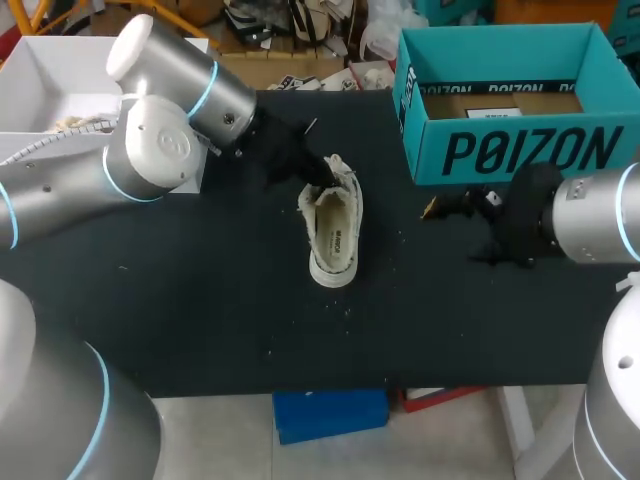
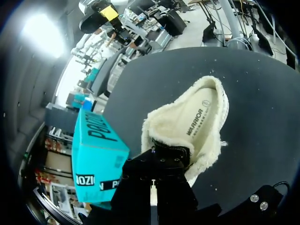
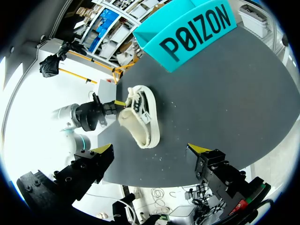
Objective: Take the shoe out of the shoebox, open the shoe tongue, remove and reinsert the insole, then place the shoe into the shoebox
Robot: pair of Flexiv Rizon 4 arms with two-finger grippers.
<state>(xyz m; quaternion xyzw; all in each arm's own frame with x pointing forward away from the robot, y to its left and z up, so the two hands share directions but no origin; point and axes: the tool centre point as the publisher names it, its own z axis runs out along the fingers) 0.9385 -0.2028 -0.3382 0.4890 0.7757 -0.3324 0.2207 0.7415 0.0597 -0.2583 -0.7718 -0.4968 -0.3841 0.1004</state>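
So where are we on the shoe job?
Done: shoe out of the shoebox, upright on the table. In hand: left pincer at the shoe's opening, insole inside. Right pincer open, empty, beside the shoebox. Left: insole out and back, unless already done, then reboxing.

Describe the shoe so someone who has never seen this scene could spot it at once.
On the black table, find the open teal cardboard shoebox at the far right. Left of it, mid-table, lies a fleece-lined cream low-top shoe, with the left gripper at its far end. Its pale, soft look sets it apart from the teal box and the black gripper.
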